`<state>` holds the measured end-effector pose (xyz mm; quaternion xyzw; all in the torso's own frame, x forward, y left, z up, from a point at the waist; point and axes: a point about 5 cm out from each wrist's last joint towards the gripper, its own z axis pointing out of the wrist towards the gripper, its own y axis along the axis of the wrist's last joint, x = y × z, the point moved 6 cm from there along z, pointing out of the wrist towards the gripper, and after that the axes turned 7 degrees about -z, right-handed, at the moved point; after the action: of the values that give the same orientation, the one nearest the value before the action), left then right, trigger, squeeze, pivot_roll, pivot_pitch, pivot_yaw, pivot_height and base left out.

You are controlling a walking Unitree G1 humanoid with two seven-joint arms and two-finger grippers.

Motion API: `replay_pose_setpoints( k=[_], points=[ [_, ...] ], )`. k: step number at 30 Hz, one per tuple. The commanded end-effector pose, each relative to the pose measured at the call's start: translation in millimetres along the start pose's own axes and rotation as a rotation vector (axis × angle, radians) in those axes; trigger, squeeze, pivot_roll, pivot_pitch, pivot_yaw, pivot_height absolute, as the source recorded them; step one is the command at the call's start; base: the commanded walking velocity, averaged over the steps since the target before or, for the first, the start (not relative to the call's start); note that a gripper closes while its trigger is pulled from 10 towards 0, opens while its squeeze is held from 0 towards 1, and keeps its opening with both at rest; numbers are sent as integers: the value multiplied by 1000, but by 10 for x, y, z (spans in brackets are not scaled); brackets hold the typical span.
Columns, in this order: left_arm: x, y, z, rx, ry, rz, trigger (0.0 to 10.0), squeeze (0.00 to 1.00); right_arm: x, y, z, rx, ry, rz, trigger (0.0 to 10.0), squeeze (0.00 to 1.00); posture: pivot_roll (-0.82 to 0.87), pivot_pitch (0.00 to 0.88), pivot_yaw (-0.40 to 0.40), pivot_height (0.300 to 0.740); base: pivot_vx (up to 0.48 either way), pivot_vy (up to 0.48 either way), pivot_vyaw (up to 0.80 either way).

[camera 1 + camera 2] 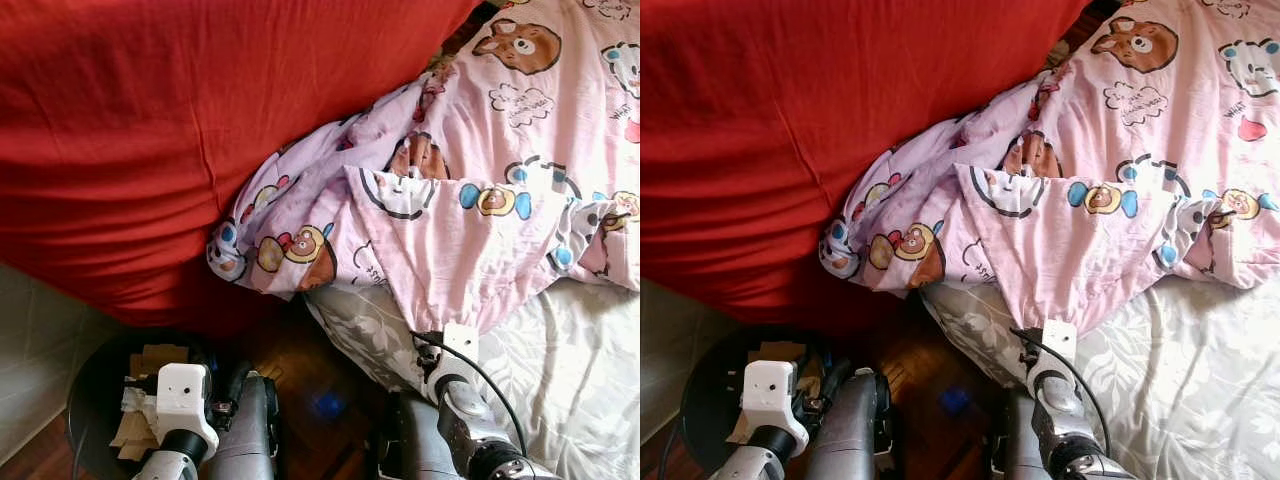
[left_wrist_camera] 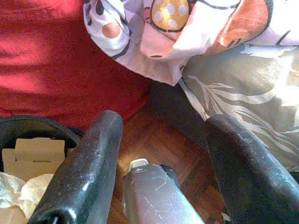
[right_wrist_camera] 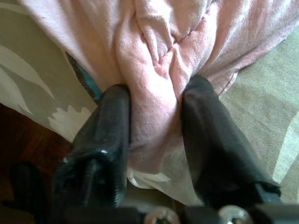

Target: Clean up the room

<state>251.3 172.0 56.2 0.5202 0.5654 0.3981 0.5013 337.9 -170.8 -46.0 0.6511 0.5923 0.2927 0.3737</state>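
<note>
- Left eye view: pink cartoon-print quilt (image 1: 470, 190) lies bunched on a bed with a grey leaf-print sheet (image 1: 570, 370), its lower edge hanging toward the bed's near side. A red cover (image 1: 150, 130) fills the upper left. Right gripper (image 1: 450, 335) sits at the quilt's hanging corner. Left gripper (image 1: 235, 385) hangs low over the wooden floor (image 1: 310, 380), beside a black bin (image 1: 95, 390) holding cardboard scraps.
- Right eye view: same layout; a small blue object (image 1: 954, 400) lies on the floor, too blurred to identify.
- Left wrist view: fingers spread apart, nothing between them.
- Right wrist view: fingers clamped on a fold of pink quilt fabric.
- Risk: the pinch takes a thick bunch near the edge; a hard pull could slip it free, or drag the sheet along.
</note>
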Motion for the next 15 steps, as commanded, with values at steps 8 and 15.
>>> replay_pose_setpoints(
  k=[8, 15],
  points=[
    [70, -120, 23, 46, 17, 13, 10000, 0, -65, -327, -73, 77, -6, -17, 0, 0, 130, 364, -2, 642, 0, 0, 0],
    [106, -181, 150, 52, 14, 23, 10000, 0, -65, -274, -79, 28, 4, 1, 0, 0, 113, 307, 0, 642, 0, 0, 0]
  ],
)
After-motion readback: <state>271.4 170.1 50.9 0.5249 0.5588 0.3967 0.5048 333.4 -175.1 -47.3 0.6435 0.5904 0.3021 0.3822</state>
